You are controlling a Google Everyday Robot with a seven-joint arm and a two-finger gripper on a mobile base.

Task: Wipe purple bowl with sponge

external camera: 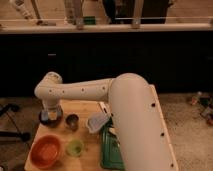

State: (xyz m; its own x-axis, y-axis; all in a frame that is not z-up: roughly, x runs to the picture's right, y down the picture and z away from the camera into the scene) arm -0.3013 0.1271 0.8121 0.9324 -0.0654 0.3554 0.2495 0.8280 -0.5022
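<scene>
The purple bowl (51, 119) sits at the back left of the wooden table (85, 107); only its dark rim shows around my gripper. My white arm reaches from the lower right across the table, its wrist bending down at the far left. The gripper (50, 113) points straight down into the bowl. A pale blue-grey pad, the sponge (50, 116), shows at its tip inside the bowl, and the gripper is shut on it. The wrist hides most of the fingers.
A small dark metal cup (72, 121) stands just right of the purple bowl. An orange bowl (46, 151) and a small green cup (75, 147) sit near the front. A light blue-grey scoop (97, 121) and a green tray (111, 147) lie partly under my arm.
</scene>
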